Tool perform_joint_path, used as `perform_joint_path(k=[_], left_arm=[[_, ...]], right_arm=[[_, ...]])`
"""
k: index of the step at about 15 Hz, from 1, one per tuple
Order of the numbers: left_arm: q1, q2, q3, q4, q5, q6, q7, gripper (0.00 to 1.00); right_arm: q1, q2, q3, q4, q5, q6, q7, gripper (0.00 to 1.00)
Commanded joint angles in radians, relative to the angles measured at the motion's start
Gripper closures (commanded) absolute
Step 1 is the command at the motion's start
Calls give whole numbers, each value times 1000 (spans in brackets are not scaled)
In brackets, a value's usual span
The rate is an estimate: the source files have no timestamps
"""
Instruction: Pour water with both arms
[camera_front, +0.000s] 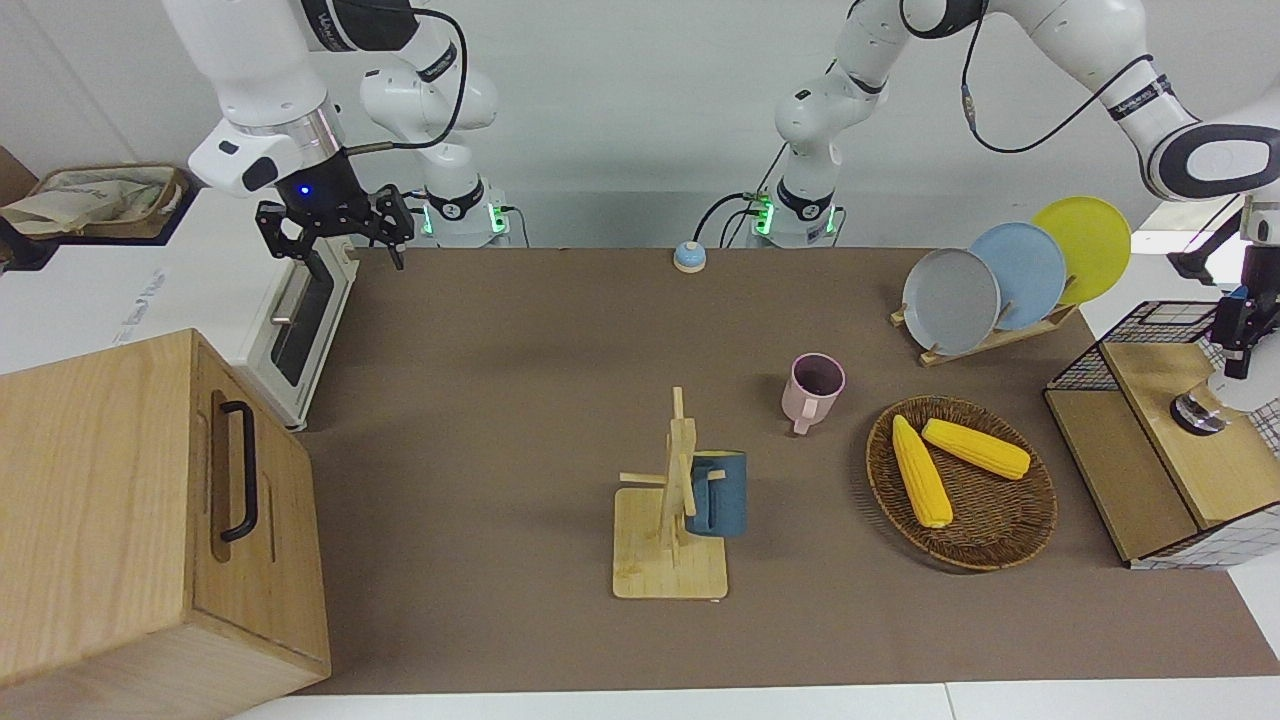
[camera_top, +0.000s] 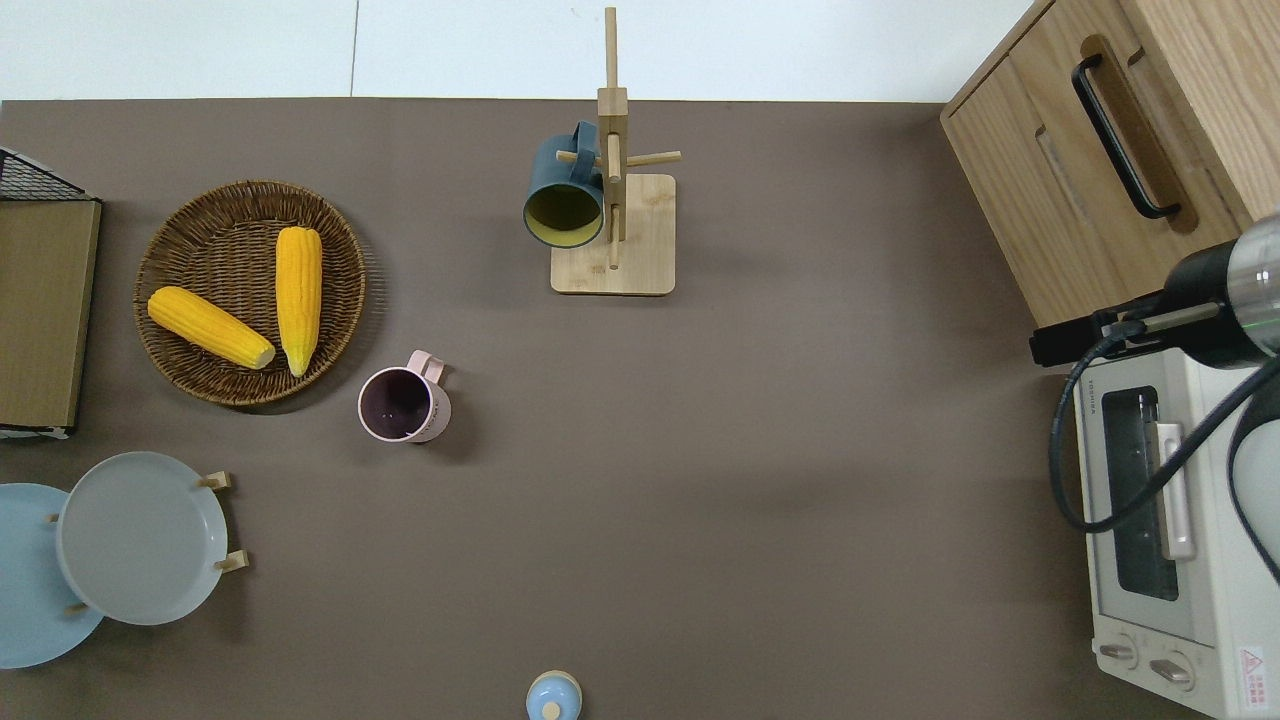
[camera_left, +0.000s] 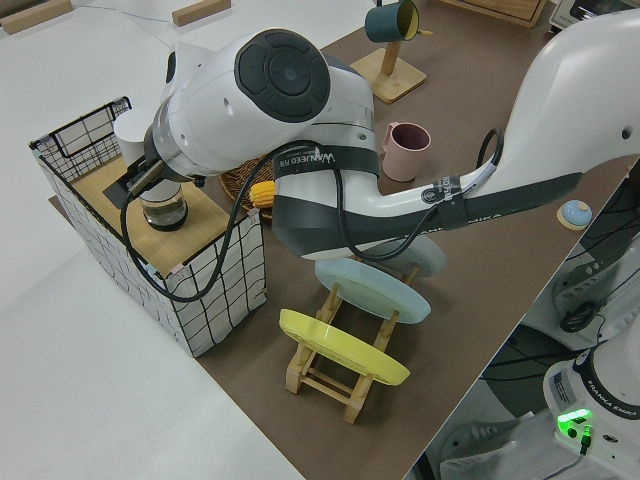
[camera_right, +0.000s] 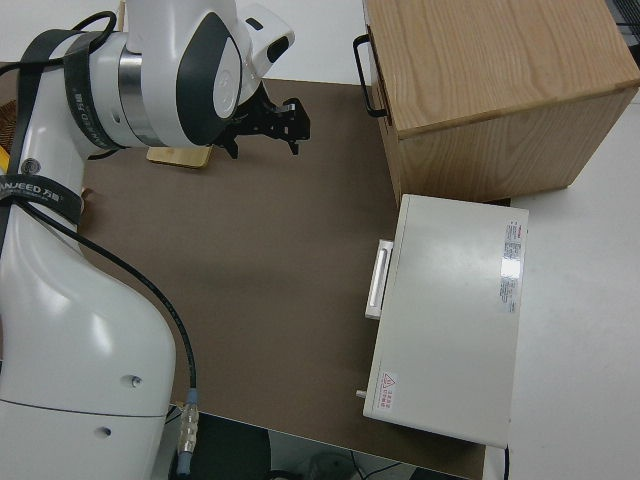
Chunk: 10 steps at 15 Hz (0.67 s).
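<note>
From the front, the right gripper (camera_front: 335, 232) hangs wide open and empty over the toaster oven (camera_front: 300, 320) at the bench edge; the pink cup (camera_front: 813, 388) stands mid-bench, near the corn basket (camera_front: 962, 483). From the left side, the left gripper (camera_left: 140, 178) sits at a glass jar (camera_left: 163, 208) on the wire shelf (camera_left: 150, 240); whether it grips I cannot tell. I think a loose hold would tip the jar and spill water.

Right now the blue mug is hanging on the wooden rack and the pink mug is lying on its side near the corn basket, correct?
Not quite. The pink mug stands upright, mouth up, as the overhead view shows. The rest holds: the blue mug hangs on the wooden rack, and the pink mug is near the corn basket.
</note>
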Motion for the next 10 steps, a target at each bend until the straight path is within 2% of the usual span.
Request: perform_joint_path(k=[1,6,10], left_arm=[[9,-46,-2,5,120,-127,-164,0],[-3,-116,-5,9,414,-293,-282,0],[-11,-172,-19,8,448,-429,-343,0]], right_arm=[[0,4,2,15,-13,-18,-2,17],[0,4,2,15,-13,-18,-2,17],[0,4,2,15,-13,-18,-2,17]])
